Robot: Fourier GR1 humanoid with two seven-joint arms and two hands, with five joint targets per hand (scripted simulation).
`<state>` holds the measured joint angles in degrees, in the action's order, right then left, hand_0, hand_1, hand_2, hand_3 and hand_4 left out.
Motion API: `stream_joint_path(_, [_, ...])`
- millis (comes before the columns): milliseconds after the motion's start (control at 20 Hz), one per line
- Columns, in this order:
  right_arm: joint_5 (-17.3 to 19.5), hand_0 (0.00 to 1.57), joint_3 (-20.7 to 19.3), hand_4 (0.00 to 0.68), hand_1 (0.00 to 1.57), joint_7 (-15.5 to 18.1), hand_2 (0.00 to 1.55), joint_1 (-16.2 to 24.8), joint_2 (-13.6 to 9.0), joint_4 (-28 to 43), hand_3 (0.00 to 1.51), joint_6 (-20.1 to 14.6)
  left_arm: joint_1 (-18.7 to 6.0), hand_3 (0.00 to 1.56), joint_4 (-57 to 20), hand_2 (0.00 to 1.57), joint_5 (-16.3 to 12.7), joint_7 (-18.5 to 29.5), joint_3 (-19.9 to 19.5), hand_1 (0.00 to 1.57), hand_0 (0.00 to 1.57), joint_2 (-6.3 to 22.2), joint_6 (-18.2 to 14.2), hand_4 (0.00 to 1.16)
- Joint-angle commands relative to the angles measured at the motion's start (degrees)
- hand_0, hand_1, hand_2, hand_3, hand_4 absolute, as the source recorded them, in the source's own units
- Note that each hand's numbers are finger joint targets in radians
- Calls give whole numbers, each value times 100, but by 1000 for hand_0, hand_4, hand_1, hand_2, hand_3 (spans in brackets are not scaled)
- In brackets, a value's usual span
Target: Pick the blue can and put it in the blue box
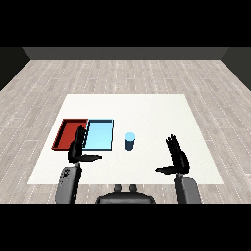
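White table (147, 112) is seen set on a grey wood-plank floor (122, 73), w/ two shallow trays laid side by side near its left part. Red tray (66, 128) is placed furthest left; its floor is seen bare where visible, though its near right corner is hidden by the left hand. Light blue tray (100, 133) is set just right of it, edges touching or nearly so (cannot be told which), and nothing is seen inside it either, only a flat pale-blue floor bordered by a darker rim. Blue can (130, 141) is found upright on the table, outside both trays, just beside the blue tray's right edge w/ a narrow strip of table between them; its lighter top is visible above a darker blue body. Left hand (77, 147) is held over the near ends of the trays, approx. at the seam between red and blue, fingers straight and pointed away, thumb stuck out to the right; nothing is held in it. Right hand (176, 156) is raised right of the can, well apart from it, fingers likewise extended and relaxed, thumb pointed left toward the can; nothing is grasped. Grey forearms are seen entering from both lower corners.
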<state>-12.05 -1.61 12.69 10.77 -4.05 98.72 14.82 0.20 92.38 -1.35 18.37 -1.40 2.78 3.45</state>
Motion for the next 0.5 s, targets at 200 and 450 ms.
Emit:
stream_joint_path(200, [-20, 0, 52, 0, 0, -310, 0, -426, 290, -410, 0, -266, 231, 0, 453, 0, -336, -227, -177, 0, 0, 178, 259, 0])
stream_joint_path(450, [-141, 0, 61, 0, 0, -718, 0, -1141, 397, -896, 0, -596, 392, 0, 384, 0, -235, 35, -173, 0, 0, 73, 127, 0])
